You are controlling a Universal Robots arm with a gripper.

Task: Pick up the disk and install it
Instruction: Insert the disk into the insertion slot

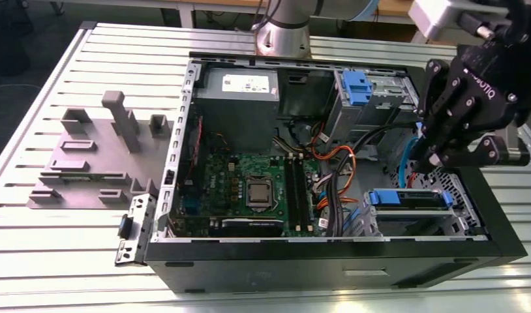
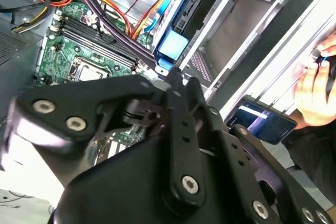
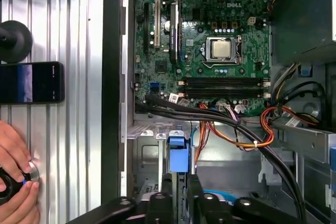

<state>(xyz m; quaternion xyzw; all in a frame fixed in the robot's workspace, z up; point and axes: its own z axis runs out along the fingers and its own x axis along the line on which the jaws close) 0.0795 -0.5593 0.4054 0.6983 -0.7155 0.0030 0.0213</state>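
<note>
Here the disk (image 1: 411, 199) sits (in its bay) just below the hand (image 1: 429, 163).

Arm (image 1: 281, 29): a round column of smooth, bare silver-grey metal.

Wrist: a pale grey-white box housing (image 1: 439, 18) is mounted at the top of the hand.

Hand (image 1: 429, 162): matte black throughout. It is built of flat link bars with rounded ends, joined at pivots to a broad black body. White lettering runs across that body in the exterior view.

In both wrist views the hand (image 2: 182, 80) (image 3: 178, 203) carries silver round-head screws (image 2: 189, 183), one at each pivot, set flush in the black bars.
</note>
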